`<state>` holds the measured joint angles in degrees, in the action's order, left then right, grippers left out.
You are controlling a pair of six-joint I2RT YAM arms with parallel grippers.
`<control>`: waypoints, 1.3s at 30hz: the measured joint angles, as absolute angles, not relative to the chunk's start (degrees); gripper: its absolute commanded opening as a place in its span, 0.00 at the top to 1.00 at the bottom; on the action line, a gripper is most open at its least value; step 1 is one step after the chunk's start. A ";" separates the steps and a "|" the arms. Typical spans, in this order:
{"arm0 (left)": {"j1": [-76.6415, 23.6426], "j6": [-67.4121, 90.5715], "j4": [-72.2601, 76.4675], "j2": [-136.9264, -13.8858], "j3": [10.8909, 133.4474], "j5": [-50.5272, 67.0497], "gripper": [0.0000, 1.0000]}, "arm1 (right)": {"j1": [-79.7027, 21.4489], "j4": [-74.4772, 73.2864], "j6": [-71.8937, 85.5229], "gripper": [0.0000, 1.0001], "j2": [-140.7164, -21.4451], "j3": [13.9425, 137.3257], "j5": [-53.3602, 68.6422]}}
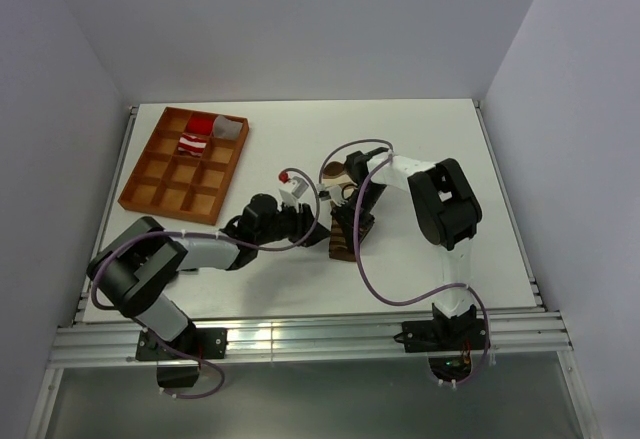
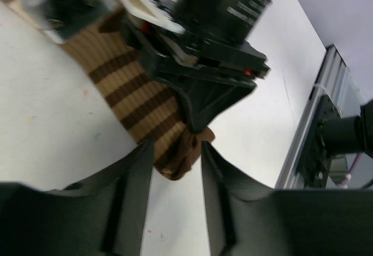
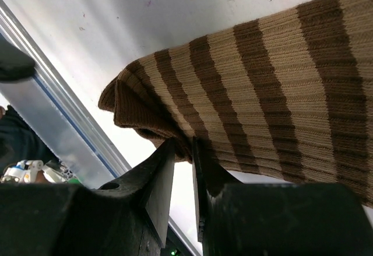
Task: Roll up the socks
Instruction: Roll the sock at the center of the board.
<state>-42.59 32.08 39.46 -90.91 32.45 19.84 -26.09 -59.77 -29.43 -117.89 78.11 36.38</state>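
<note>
Left end effector [image 2: 176,151]: fingers are open and empty, still short of the dark end of the brown-and-tan sock [image 3: 274,81].
Right end effector [image 3: 182,151]: narrow, pinched on a fold along the same sock's edge.
Sock in hand, position: on the table [image 1: 300,134], between my two arms near the middle. Most of it lies flat and one end is bunched.
Why the left arm is approaching a sock the right already holds: my judgement is that limp fabric slides when turned, so one side anchors the end while the other is to work the fold over.
Red-and-white sock [image 1: 194,143]: bundled at the far end of the orange tray [image 1: 142,156], well apart from both arms. It looks finished to me.
Count, socks: four, three in the tray and one on the table.
Count, trays: one, divided into compartments.
Count, end effectors: two, one at the brown-and-tan sock and one nearing it.
Progress, judged: brown-and-tan sock, roll barely begun.
</note>
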 measured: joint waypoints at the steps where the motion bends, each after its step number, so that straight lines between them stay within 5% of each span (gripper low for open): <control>1: -42.98 31.79 39.51 -91.18 32.53 20.34 0.52 | -26.09 -59.75 -29.39 0.74 -117.89 78.11 36.34; 23: -49.21 25.06 33.21 -100.66 39.07 20.60 0.55 | -26.09 -59.68 -28.95 0.74 -117.89 78.11 36.03; 29: -49.32 24.71 31.62 -102.52 40.58 18.02 0.65 | -26.09 -59.66 -28.93 0.75 -117.89 78.11 35.92; 35: -49.45 25.10 30.46 -103.85 42.37 16.38 0.94 | -26.09 -59.57 -28.53 0.75 -117.89 78.11 35.53; 39: -49.47 26.06 28.86 -104.64 43.92 16.38 1.00 | -26.09 -59.22 -27.81 0.71 -117.58 78.04 34.65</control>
<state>-49.47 26.06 28.86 -104.64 43.92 16.38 -26.09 -59.22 -27.81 -117.58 78.04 34.65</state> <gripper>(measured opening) 0.026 0.262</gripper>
